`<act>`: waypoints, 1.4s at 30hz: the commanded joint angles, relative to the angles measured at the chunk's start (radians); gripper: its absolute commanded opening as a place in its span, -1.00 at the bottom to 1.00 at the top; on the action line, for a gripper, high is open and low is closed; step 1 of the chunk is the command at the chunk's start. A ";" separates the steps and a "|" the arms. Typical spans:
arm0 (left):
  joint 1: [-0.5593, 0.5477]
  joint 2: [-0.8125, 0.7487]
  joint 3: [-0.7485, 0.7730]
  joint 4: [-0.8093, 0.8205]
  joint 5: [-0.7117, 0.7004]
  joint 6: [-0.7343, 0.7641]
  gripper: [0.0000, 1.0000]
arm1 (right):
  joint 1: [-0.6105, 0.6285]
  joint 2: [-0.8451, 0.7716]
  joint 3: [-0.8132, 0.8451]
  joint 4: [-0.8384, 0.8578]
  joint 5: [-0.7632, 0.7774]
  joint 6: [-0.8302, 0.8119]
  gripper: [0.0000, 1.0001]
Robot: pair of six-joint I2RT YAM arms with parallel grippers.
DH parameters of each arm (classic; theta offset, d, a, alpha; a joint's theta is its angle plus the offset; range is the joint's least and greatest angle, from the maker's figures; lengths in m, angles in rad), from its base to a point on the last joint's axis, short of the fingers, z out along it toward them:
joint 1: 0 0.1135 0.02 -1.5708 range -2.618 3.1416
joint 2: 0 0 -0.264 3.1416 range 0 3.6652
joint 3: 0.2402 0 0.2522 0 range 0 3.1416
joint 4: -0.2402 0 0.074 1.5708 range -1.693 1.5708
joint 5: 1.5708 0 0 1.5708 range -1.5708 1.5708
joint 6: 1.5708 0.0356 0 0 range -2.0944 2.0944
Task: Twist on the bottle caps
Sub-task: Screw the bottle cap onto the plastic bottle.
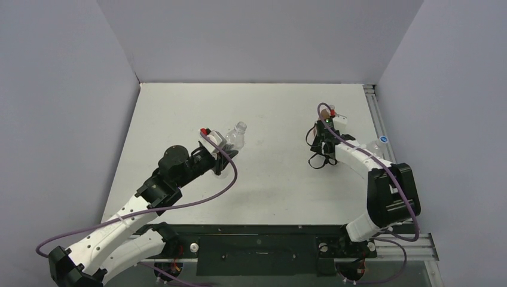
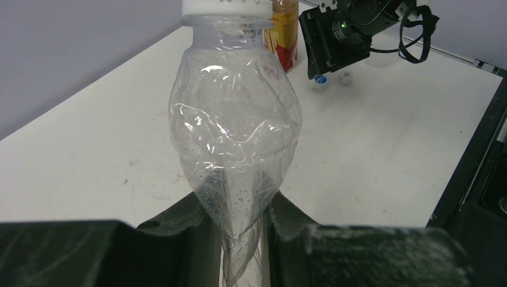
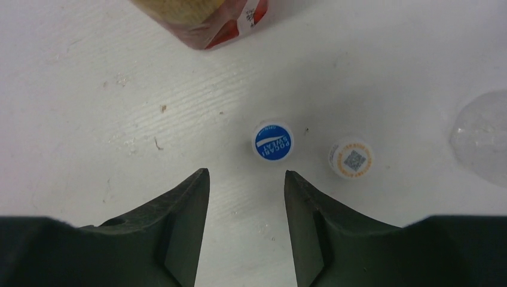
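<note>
Presently listed, item one: left gripper (image 2: 239, 236), jaws closed tight on the lower body of the clear bottle (image 2: 236, 137), whose thin wall is crumpled and pinched to a narrow fold between the fingers. In the left wrist view the bottle fills the centre of the frame, its white cap cut off by the top edge. In the top view the same bottle (image 1: 235, 136) lies left of centre over the white table (image 1: 179, 107), pointing toward the upper right. Item two: right gripper (image 3: 246, 179), jaws parted wide, holding nothing, tips aimed down at the table. Item three: blue-and-white cap (image 3: 272, 142), flat on the table at centre frame, just above the gap between the fingertips, touching neither. Item four: white cap (image 3: 351, 159), printed with an orange ring, just to the right of the blue one and apart from it. Item five: amber bottle (image 3: 203, 18), red band showing, at the top edge. Item six: clear rounded object (image 3: 484, 137) at the right edge, not identifiable.
</note>
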 commanded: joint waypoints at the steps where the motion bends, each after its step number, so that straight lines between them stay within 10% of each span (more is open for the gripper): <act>1: 0.001 -0.038 -0.012 0.062 0.018 0.009 -1.00 | -0.054 0.053 -0.013 0.158 -0.027 -0.013 -0.10; 18: 0.002 -0.049 -0.043 0.086 0.026 0.006 -1.00 | -0.098 0.169 -0.012 0.203 -0.082 -0.002 -0.15; 29: 0.002 -0.038 -0.053 0.089 0.029 0.008 -1.00 | -0.019 0.152 -0.016 0.179 -0.075 0.027 -0.57; 34: 0.002 -0.021 -0.051 0.070 0.112 0.044 -1.00 | 0.063 0.054 0.054 0.050 -0.070 0.028 -0.94; 42: 0.003 -0.020 -0.056 0.061 0.313 0.091 -1.00 | 0.119 -0.251 0.206 -0.161 -0.404 0.001 -0.99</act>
